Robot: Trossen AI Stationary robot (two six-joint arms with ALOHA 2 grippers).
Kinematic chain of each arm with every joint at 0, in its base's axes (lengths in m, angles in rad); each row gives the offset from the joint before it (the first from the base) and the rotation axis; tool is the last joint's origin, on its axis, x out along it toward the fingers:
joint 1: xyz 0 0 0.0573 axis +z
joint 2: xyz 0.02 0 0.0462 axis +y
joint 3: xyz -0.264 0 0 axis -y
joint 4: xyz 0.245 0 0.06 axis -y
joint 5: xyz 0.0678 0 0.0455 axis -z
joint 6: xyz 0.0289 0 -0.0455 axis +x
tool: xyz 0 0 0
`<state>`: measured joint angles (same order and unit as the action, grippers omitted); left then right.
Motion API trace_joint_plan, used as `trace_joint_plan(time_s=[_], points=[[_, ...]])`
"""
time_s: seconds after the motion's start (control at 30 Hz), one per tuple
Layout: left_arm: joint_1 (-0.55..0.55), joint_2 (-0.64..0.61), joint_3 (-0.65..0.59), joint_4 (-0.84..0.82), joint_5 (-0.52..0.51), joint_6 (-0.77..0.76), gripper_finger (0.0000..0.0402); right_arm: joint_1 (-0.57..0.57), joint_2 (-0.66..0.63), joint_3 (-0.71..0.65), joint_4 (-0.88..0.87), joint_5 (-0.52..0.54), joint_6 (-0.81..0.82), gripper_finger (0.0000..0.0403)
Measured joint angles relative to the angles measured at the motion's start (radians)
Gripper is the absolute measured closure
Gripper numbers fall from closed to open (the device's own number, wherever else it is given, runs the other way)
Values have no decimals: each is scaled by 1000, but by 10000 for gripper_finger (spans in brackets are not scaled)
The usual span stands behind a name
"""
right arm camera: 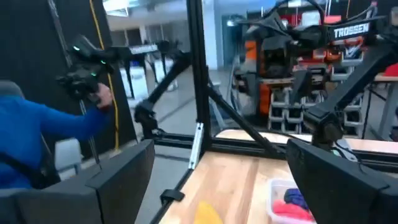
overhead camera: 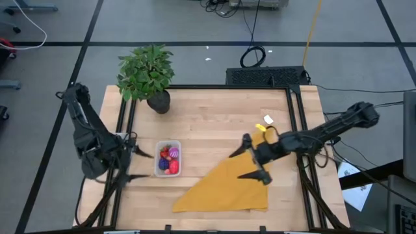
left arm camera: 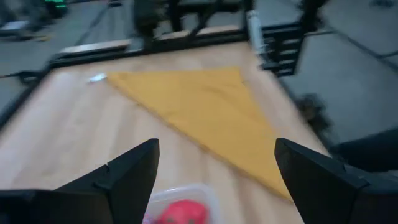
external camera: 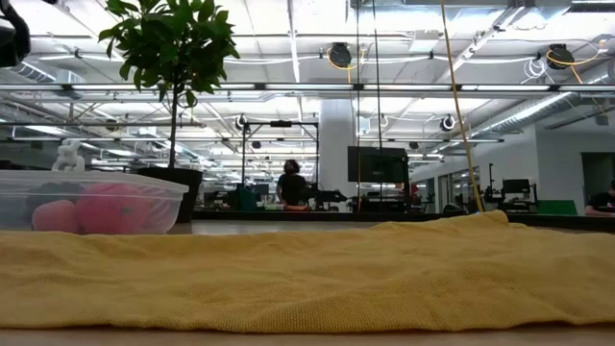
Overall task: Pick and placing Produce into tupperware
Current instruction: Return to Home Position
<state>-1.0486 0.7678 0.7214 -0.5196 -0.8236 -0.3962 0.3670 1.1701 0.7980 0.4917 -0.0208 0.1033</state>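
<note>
The tupperware (overhead camera: 168, 159) is a small clear box standing on the wooden table left of centre. Red, pink and purple produce (overhead camera: 169, 160) lies inside it, showing as pink and red lumps in the low view (external camera: 96, 209). My left gripper (overhead camera: 141, 165) is open just left of the box, touching nothing; its wrist view shows the box rim (left arm camera: 181, 194) and a red piece (left arm camera: 177, 213) below the fingers (left arm camera: 216, 144). My right gripper (overhead camera: 250, 161) is open over the yellow cloth, right of the box, and empty; its wrist view (right arm camera: 221, 146) sees the box (right arm camera: 292, 200) farther off.
A mustard-yellow triangular cloth (overhead camera: 227, 185) lies spread over the table's near right part. A potted plant (overhead camera: 148, 75) stands at the far left corner. Small yellow and white bits (overhead camera: 264, 122) lie near the right rail. A person in blue (right arm camera: 37, 140) is beyond the table.
</note>
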Motion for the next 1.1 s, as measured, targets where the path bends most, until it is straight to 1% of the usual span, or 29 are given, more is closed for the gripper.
trace_joint_plan(time_s=[0.13,0.2,0.3,0.5,0.63,0.8,0.9,0.97,1.1], points=[[99,-58,-1,-38,-4,22,77,10,-117,-167,78,-3,8,48],[162,-77,-1,-35,34,54,78,8,-157,-214,97,-2,8,48],[249,-96,-26,7,130,105,78,8,-193,-254,95,1,-11,48],[427,-165,-228,196,337,164,78,6,-252,-295,91,-1,-49,48],[542,-249,-346,320,415,223,78,6,-279,-316,56,-2,-48,48],[708,-349,-442,342,586,245,78,-2,-280,-365,55,11,-93,48],[793,-386,-466,336,667,274,78,-30,-280,-411,100,70,-85,48],[840,-407,-467,320,699,310,78,-62,-281,-451,154,77,-79,48],[922,-439,-467,268,706,327,78,-139,-318,-563,272,73,-52,48]])
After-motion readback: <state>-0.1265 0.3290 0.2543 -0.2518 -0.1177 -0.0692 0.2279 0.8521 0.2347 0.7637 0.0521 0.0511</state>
